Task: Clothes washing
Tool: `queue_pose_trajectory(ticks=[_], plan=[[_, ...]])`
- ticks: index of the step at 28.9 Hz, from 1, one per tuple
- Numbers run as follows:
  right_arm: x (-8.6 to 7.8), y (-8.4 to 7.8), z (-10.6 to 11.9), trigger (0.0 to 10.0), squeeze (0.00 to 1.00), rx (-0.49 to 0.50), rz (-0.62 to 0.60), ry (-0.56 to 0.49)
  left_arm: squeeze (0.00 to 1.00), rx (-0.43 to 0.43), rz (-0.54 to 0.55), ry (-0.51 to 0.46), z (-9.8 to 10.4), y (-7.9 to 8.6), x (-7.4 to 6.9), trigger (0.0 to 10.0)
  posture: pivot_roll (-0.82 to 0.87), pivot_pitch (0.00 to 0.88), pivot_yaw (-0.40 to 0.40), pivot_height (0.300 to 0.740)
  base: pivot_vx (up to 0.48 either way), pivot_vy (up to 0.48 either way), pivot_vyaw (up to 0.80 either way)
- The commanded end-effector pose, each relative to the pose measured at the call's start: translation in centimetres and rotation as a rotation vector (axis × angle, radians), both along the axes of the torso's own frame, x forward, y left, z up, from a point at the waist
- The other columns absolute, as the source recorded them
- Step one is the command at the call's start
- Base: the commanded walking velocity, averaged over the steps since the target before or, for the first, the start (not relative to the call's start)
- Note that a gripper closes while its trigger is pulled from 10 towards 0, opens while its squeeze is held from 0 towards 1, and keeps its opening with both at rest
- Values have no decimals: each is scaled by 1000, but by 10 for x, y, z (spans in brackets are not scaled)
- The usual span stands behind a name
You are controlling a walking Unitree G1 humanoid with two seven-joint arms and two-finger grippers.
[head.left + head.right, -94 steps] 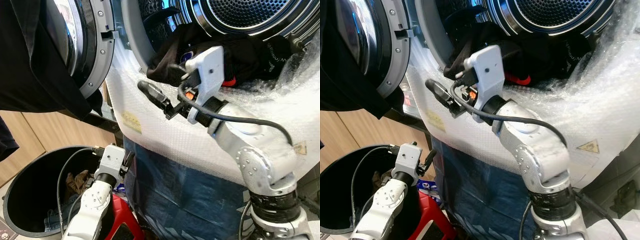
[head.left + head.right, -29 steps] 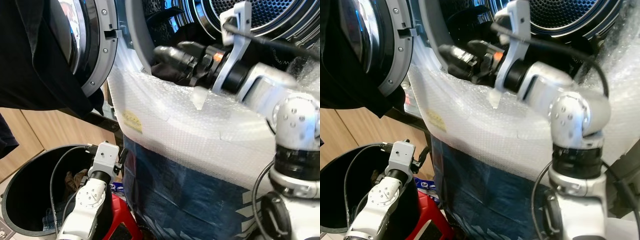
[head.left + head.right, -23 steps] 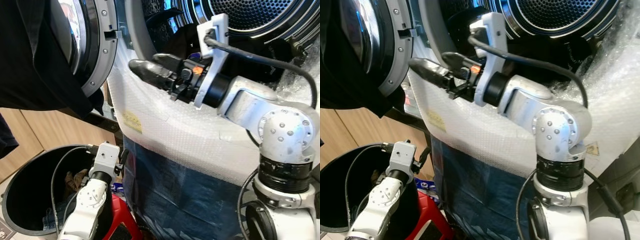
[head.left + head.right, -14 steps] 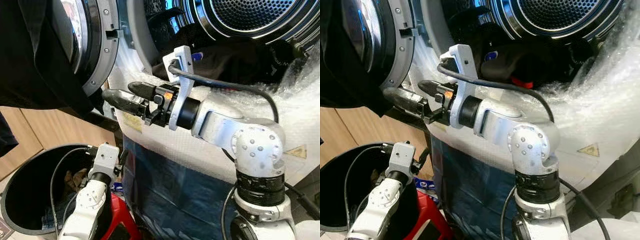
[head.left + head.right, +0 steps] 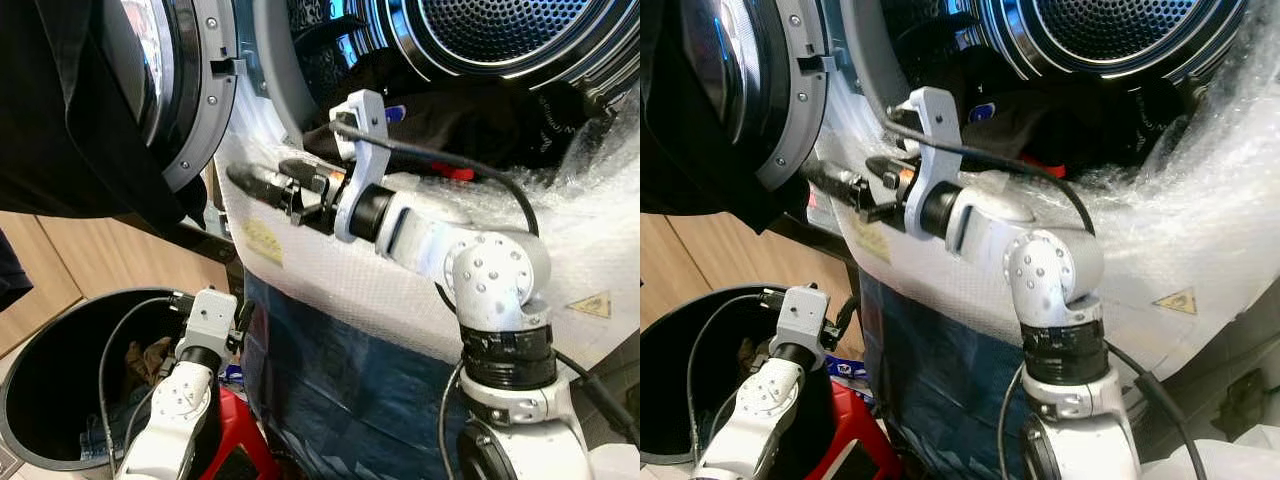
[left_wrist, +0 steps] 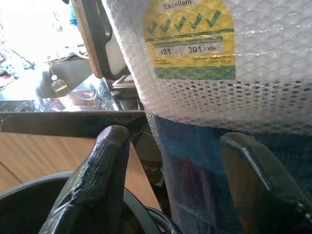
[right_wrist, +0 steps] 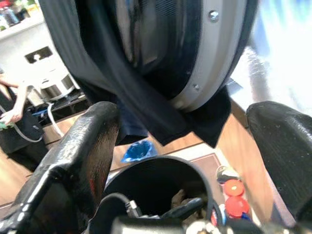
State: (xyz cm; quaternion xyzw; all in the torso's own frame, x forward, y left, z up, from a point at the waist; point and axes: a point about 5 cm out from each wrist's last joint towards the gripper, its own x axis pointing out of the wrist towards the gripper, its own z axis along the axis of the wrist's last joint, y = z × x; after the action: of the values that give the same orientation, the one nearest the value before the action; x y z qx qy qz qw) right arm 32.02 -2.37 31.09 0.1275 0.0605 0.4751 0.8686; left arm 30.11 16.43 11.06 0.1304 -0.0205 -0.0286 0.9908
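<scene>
The upper half of the head views is taken up by a bubble-wrapped washer [image 5: 400, 290], its drum [image 5: 500, 30] at the upper right and its open door [image 5: 190, 90] at the upper left. A black garment [image 5: 70, 130] is draped over that door, and more dark clothes [image 5: 480, 120] are heaped at the drum's mouth in the upper centre. A black bin [image 5: 60, 390] with a few clothes in its bottom is seen at the lower left. The right gripper [image 5: 262, 183] is held in the centre, pointed leftward at the door, its fingers spread wide with nothing between them; in the right wrist view the garment's hanging hem [image 7: 161, 122] is framed straight ahead between the fingers [image 7: 78, 161]. The left gripper [image 6: 170, 190], low beside the bin, is likewise spread and empty. The garment's long axis is judged to run downward from the door, just beyond the right fingertips, so the right arm is much the nearer for a grasp.
</scene>
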Motion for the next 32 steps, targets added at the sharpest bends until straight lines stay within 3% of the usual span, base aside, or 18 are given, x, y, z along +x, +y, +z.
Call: queue_pose_trajectory(ticks=[1,6,15,18,22,32], plan=[[6,-4,6,10000,0,-6,-50,-16,0,14,9,-10,3,1,-1,10000,-7,16,-43,740,0,0,0],[21,-15,8,10000,0,-43,-149,-29,0,13,8,-16,4,0,1,10000,-11,19,-43,740,0,0,0],[31,-25,9,10000,0,-61,-192,-39,0,17,11,-13,2,-1,0,10000,-12,16,-46,740,0,0,0],[42,-31,13,10000,0,-53,-244,-44,0,20,2,-23,5,-3,2,10000,-15,21,-41,740,0,0,0],[54,-46,20,10000,0,-20,-333,-23,0,20,3,-15,3,-2,0,10000,-13,17,-44,740,0,0,0],[85,-78,19,10000,0,-52,-583,11,0,16,8,-33,8,-4,4,10000,-4,18,-48,740,0,0,0]])
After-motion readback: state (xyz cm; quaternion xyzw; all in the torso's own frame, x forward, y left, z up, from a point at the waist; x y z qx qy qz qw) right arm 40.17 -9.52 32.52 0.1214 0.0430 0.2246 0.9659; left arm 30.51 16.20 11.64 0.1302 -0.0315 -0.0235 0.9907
